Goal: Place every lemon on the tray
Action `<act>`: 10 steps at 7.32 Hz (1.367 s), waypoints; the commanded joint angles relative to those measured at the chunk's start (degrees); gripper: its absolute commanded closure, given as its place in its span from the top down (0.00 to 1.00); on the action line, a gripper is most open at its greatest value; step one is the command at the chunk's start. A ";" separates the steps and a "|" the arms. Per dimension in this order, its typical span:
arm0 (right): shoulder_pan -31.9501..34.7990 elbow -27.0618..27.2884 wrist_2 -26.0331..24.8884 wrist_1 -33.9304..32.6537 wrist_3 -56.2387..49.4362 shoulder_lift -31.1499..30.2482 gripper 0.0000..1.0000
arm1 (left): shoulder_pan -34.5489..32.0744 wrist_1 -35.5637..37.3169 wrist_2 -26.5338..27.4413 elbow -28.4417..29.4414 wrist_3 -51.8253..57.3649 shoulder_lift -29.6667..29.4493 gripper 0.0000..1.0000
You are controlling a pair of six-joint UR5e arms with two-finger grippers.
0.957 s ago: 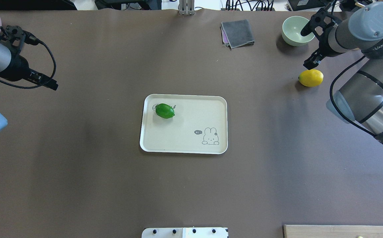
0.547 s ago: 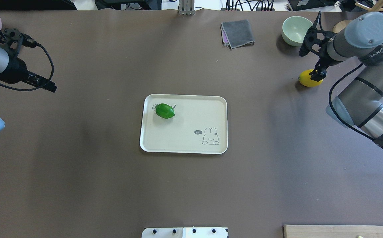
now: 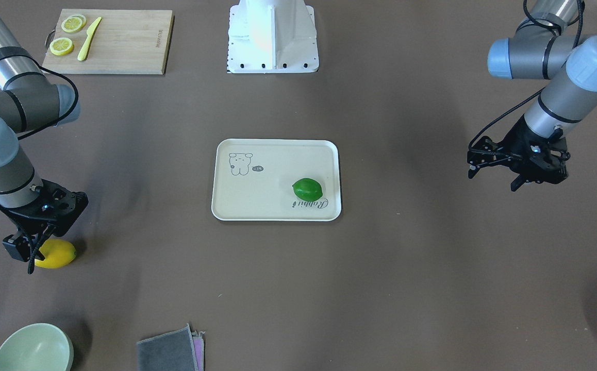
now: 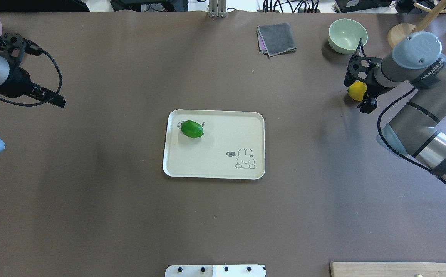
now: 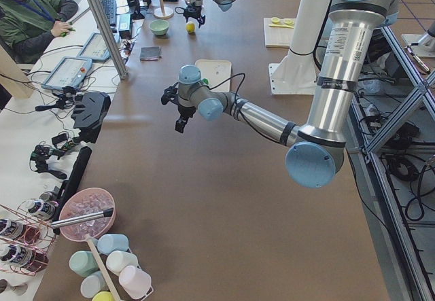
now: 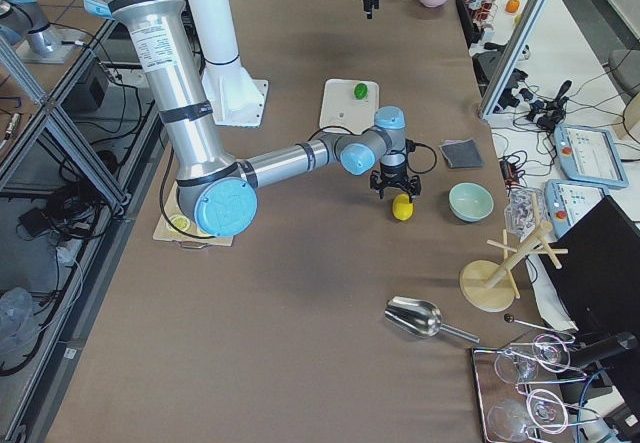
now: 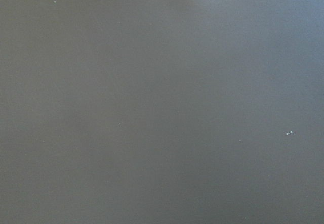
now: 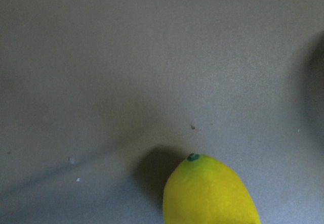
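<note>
The green lemon [image 4: 191, 129] lies on the cream tray [image 4: 215, 169], near its far left corner; it also shows in the front view [image 3: 308, 189]. The yellow lemon [image 4: 356, 91] lies on the table at the far right, partly hidden by my right gripper [image 4: 358, 92]. That gripper is open and low over it, with its fingers not yet on either side of the lemon [image 3: 57, 253]. The right wrist view shows the lemon [image 8: 210, 193] at its bottom edge. My left gripper [image 3: 492, 178] is open and empty above the table's left side.
A pale green bowl [image 4: 347, 35] and a folded grey cloth [image 4: 277, 38] lie at the far edge. A bamboo board [image 3: 118, 41] with lemon slices and a knife is near the robot's right. A wooden stand [image 4: 400, 34] is beyond the right arm.
My right gripper has moved from beside the bowl towards me and down, and its fingers are now just above the yellow lemon. The left arm has barely moved.
</note>
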 commanded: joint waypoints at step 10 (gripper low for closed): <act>1.21 -2.80 6.42 2.25 19.92 1.53 0.00 | 0.00 -0.75 0.00 0.16 -0.29 0.47 0.98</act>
